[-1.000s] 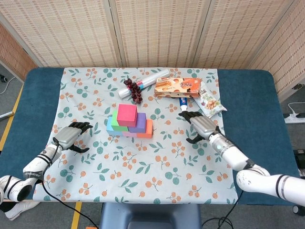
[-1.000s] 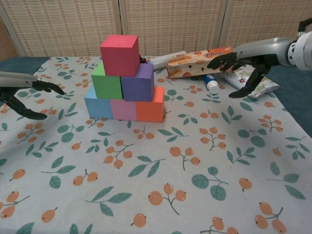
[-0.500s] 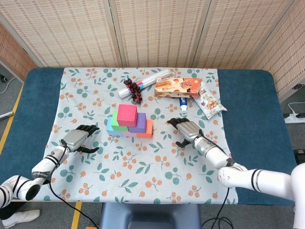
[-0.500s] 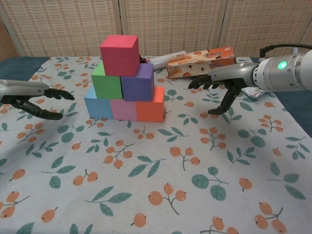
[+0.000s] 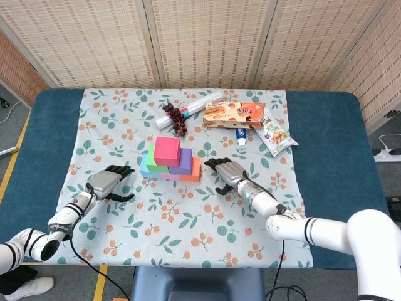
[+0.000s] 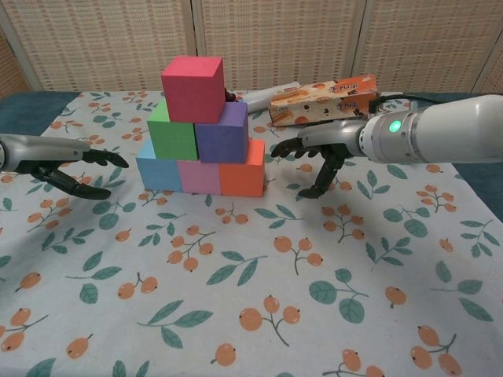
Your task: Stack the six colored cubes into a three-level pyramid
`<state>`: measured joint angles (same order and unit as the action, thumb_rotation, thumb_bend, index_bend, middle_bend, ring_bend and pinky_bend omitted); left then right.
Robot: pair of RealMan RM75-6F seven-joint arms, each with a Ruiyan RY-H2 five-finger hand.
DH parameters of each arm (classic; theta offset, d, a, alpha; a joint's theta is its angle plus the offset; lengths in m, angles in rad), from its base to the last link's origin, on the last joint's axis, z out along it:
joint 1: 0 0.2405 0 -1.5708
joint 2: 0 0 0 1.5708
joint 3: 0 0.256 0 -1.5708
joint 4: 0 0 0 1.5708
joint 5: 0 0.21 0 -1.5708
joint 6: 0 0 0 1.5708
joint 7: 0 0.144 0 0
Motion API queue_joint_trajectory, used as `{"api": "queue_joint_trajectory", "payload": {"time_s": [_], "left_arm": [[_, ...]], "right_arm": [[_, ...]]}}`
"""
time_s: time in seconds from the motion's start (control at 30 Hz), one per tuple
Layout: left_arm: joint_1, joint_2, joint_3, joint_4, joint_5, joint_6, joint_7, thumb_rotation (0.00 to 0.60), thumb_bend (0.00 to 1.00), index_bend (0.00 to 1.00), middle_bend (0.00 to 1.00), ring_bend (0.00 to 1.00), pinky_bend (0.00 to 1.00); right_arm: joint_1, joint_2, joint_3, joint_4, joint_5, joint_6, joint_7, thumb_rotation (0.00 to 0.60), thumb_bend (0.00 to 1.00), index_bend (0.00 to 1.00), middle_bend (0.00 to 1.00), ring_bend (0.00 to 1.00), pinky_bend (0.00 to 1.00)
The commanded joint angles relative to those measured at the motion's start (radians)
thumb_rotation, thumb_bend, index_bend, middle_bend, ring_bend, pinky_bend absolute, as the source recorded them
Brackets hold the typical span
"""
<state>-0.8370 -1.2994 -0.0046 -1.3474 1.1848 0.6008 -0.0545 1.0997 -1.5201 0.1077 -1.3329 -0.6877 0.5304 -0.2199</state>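
Pink cube (image 6: pixel 193 88) tops the pyramid (image 5: pixel 170 161) at mid-cloth, over green (image 6: pixel 171 131) and purple (image 6: pixel 222 132) cubes. Left hand (image 5: pixel 108 181) hovers left of it, right hand (image 5: pixel 227 174) just right, both spread and holding nothing.

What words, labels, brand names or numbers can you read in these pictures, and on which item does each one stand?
None can be read.
Biscuit box: has printing, too small and blurred.
Snack packet: print blurred.
Small tube: label illegible.
Colored cubes: plain faces, no markings.
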Motion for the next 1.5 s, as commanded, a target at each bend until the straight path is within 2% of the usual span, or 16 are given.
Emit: {"api": "queue_joint_trajectory", "payload": {"time_s": [0.03,0.57,0.83,0.97,1.23,1.37,1.5], "left_arm": [[-0.001,-0.003,-0.002,0.004,0.0,-0.004,0.004,0.197,0.28,0.03,0.0,0.0,0.0],[-0.007,-0.023,-0.019,0.017,0.011,-0.028,0.017,0.197,0.28,0.03,0.0,0.0,0.0],[-0.006,-0.026,-0.024,0.019,0.011,-0.027,0.028,0.198,0.28,0.03,0.0,0.0,0.0],[0.003,-0.008,-0.025,0.003,0.011,-0.016,0.025,0.197,0.28,0.03,0.0,0.0,0.0],[0.051,0.077,-0.034,-0.083,0.058,0.068,-0.014,0.198,0.29,0.03,0.0,0.0,0.0],[0.061,0.098,-0.044,-0.12,0.086,0.102,-0.026,0.195,0.28,0.03,0.0,0.0,0.0],[0.054,0.101,-0.046,-0.14,0.107,0.101,-0.02,0.199,0.29,0.03,0.0,0.0,0.0]], "right_arm": [[0.008,-0.012,-0.001,0.015,0.001,-0.007,0.006,0.6,0.31,0.0,0.0,0.0,0.0],[0.028,-0.058,0.006,0.08,-0.015,-0.018,0.039,0.6,0.31,0.0,0.0,0.0,0.0],[0.025,-0.044,-0.004,0.069,-0.019,-0.009,0.039,0.6,0.31,0.0,0.0,0.0,0.0],[0.016,0.0,-0.014,0.021,-0.016,0.006,0.034,0.6,0.31,0.0,0.0,0.0,0.0],[-0.006,0.154,-0.006,-0.172,-0.02,0.068,0.032,0.6,0.31,0.0,0.0,0.0,0.0],[-0.002,0.177,0.007,-0.211,-0.017,0.077,0.037,0.6,0.31,0.0,0.0,0.0,0.0],[0.015,0.16,0.011,-0.205,-0.006,0.068,0.034,0.6,0.31,0.0,0.0,0.0,0.0]]}}
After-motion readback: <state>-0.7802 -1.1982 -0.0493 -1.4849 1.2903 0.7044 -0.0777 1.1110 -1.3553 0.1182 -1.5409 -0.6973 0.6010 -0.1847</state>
